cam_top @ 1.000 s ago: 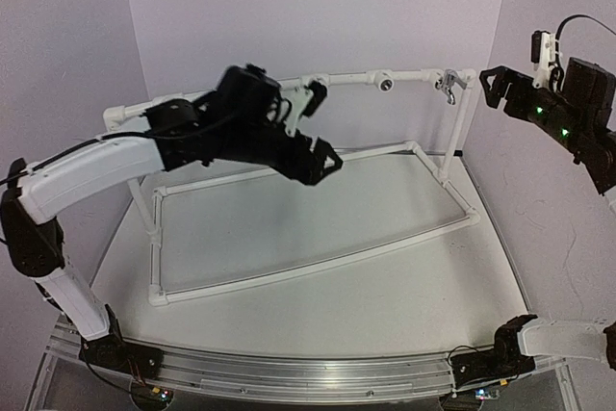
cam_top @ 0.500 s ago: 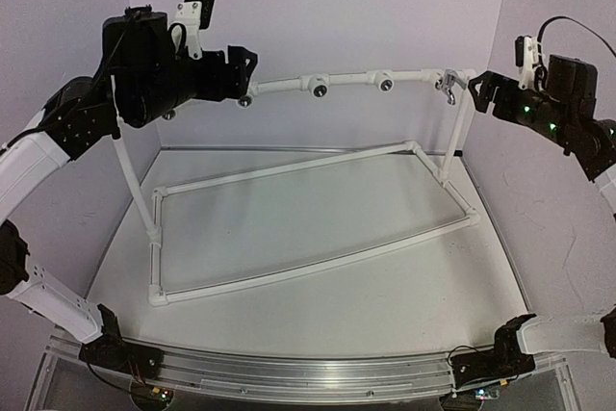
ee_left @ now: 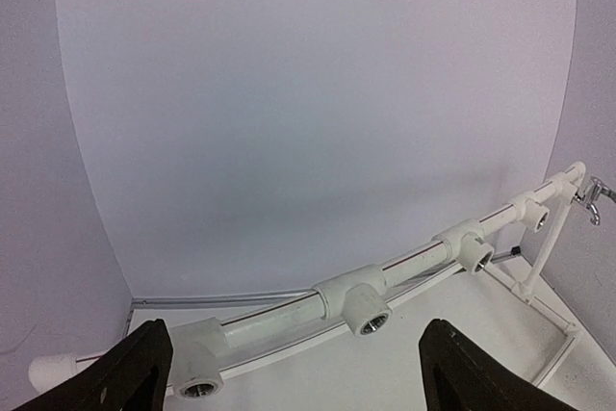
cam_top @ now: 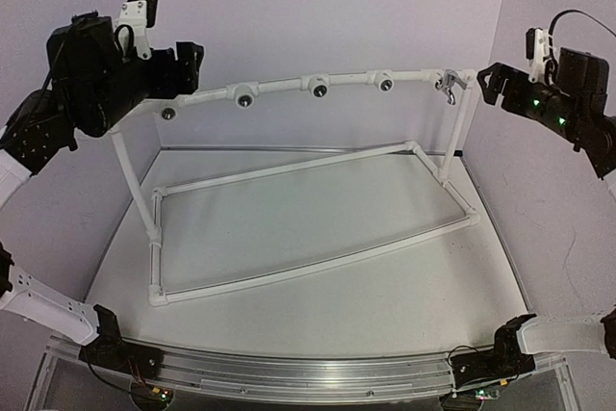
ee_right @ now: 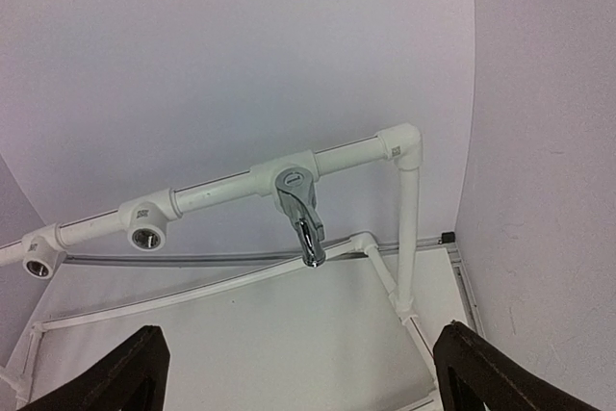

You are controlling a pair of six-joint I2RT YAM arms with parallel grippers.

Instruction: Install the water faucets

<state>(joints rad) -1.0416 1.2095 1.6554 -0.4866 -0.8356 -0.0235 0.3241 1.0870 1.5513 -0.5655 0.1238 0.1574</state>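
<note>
One faucet [ee_right: 300, 214] is installed, four fittings [cam_top: 245, 98] are bare, and the left gripper [ee_left: 294, 358] and right gripper [ee_right: 300, 358] are empty, fingers apart.

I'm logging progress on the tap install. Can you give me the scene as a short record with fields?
structure: white plastic pipe frame standing on the pale table
installed: one small shiny silver metal faucet, right end of the top rail, spout down
open sockets: four round white pipe fittings with dark holes, no faucet in them
left arm: black left gripper open, empty, raised by the rail's left end
right arm: black right gripper open, empty, just right of the faucet
loose faucets: none in view
</note>
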